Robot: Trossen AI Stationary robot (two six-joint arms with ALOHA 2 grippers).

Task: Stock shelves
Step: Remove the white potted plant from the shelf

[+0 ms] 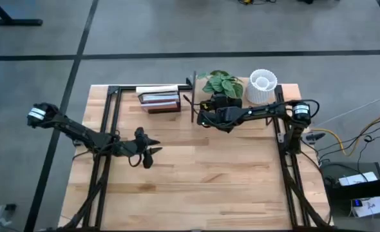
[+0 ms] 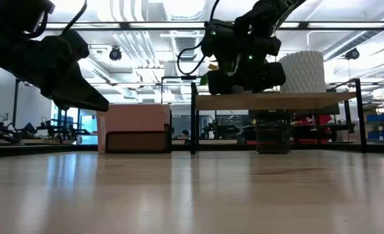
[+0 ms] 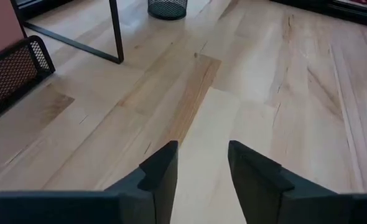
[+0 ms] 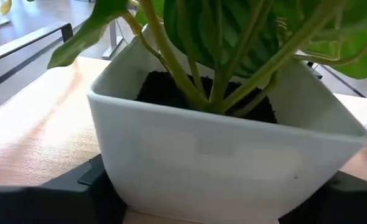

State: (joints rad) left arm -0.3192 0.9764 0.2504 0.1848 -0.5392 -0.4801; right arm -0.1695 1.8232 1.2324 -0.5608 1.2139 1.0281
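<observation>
Light-wood tabletop is being lit by ceiling lights; no writing is being shown. A white plant pot is being gripped by the right gripper over the shelves. The left gripper is being held slightly open, empty.

A white square planter fills most of the right wrist view, seen close and slightly from above; its rim is thin and its walls taper downward; dark soil lies inside, just below the rim; several green stems rise from the soil and spread into broad green leaves that run past the picture's edge; the right gripper has its dark fingers on either side of the planter's base, pressed against its walls; the planter sits over a pale wooden board, part of the shelves; a thin black metal bar runs along the board's far edge.
</observation>
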